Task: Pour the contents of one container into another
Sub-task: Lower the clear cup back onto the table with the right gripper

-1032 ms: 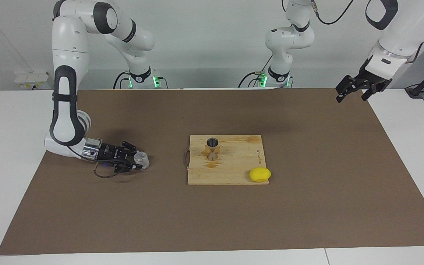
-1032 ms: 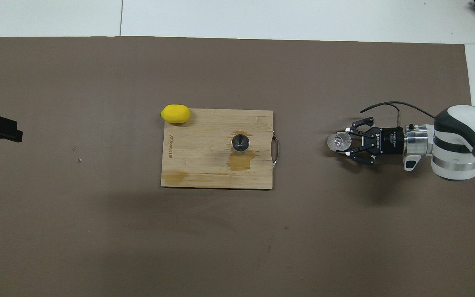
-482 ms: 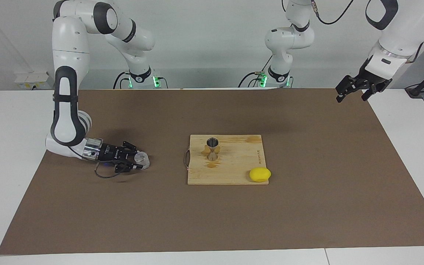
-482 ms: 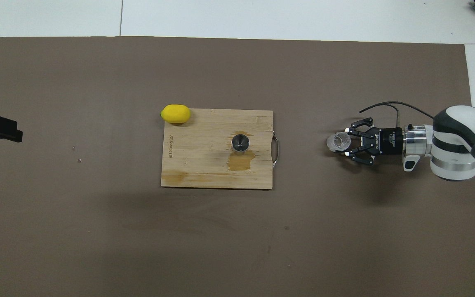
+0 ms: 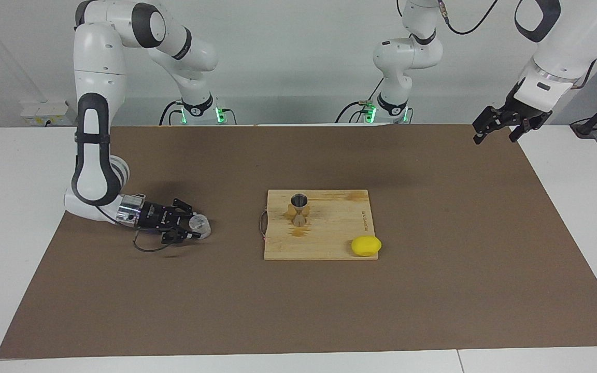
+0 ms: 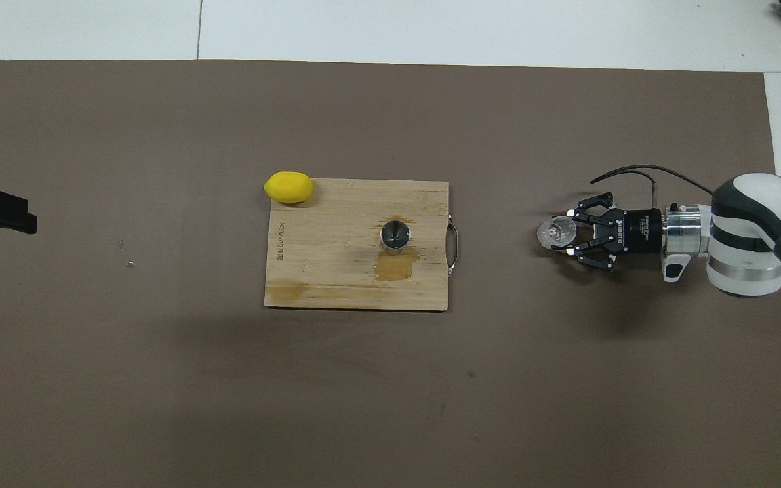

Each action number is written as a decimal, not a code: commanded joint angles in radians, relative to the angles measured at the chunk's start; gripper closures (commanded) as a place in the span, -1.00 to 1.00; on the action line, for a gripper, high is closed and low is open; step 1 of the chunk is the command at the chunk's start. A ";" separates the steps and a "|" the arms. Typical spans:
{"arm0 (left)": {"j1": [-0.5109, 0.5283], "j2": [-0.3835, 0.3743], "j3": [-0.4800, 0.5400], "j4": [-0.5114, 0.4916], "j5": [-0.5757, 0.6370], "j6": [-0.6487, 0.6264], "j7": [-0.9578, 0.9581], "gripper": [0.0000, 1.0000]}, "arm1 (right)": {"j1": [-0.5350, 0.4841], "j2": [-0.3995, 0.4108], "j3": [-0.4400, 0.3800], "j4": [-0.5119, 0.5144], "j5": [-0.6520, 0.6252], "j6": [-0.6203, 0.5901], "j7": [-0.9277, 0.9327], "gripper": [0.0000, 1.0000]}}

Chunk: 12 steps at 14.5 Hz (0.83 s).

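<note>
- One glass cup [image 5: 200, 224] sits clamped in my right gripper [image 5: 190, 227], about to be released.
- The jigger [image 5: 299, 208] stands ahead of it.
- My left gripper [image 5: 501, 126] waits, jaws apart.

yellow lemon [image 5: 366, 245], pale wooden board [image 5: 329, 243], silver jigger [image 5: 299, 207], brown mat [image 5: 433, 290]

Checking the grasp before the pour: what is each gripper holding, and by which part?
The right gripper grips the glass cup by its side wall; the left gripper holds nothing.
</note>
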 commanded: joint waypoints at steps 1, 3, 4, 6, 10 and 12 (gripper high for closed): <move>0.014 -0.022 -0.014 -0.024 0.019 0.001 -0.006 -1.00 | -0.002 0.013 0.010 -0.005 0.031 0.060 0.005 1.00; 0.014 -0.024 -0.014 -0.024 0.019 0.001 -0.006 -1.00 | -0.003 0.013 0.010 -0.005 0.031 0.058 -0.013 0.86; 0.014 -0.022 -0.014 -0.024 0.019 0.001 -0.006 -1.00 | -0.003 0.013 0.010 -0.005 0.031 0.058 -0.030 0.18; 0.014 -0.022 -0.014 -0.024 0.019 0.001 -0.006 -1.00 | 0.001 0.010 0.010 -0.004 0.031 0.058 -0.031 -0.90; 0.014 -0.022 -0.014 -0.024 0.019 0.001 -0.007 -1.00 | 0.006 -0.030 0.009 -0.002 0.019 0.043 -0.018 -0.97; 0.014 -0.022 -0.014 -0.024 0.019 0.001 -0.006 -1.00 | 0.000 -0.059 0.007 -0.002 -0.001 0.024 -0.015 -0.98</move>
